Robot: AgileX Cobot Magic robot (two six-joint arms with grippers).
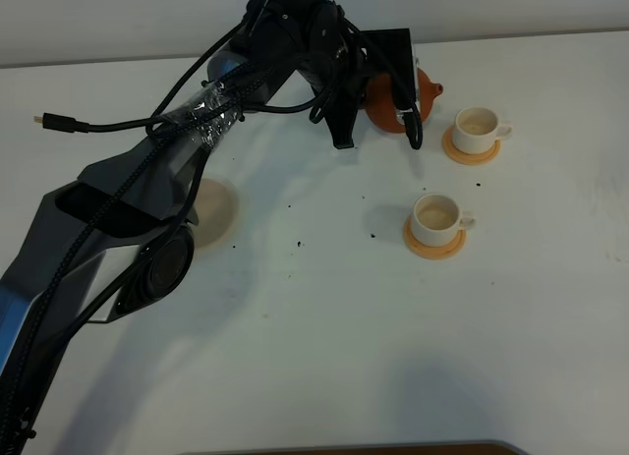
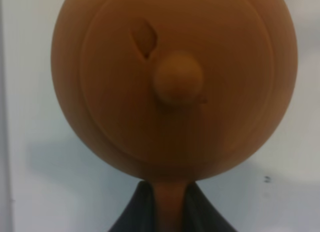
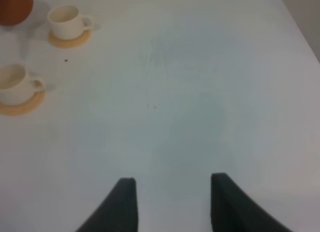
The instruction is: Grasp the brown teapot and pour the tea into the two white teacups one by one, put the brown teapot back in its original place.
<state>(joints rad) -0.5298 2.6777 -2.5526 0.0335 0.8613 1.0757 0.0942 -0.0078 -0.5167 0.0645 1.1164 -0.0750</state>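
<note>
**Left Arm Holding the Teapot Beside the Far Cup**

We are gripping the brown teapot with the left gripper. Its two dark fingers are clamping the loop handle between them. The left wrist view is looking straight down on the lid and its round knob, so the pot is sitting level. We are keeping the pot at the far side of the table, just left of the far teacup, with the spout pointing right towards that cup. Whether its base is clearing the table, we cannot tell.

The near teacup is standing nearer and slightly left of the far one. Each cup is resting on its own orange-tan coaster. The pale saucer is lying well apart to the left, partly hidden behind the arm.

We are holding the right gripper over bare table, right of the cups, with its fingers apart and gripping nothing.
</note>
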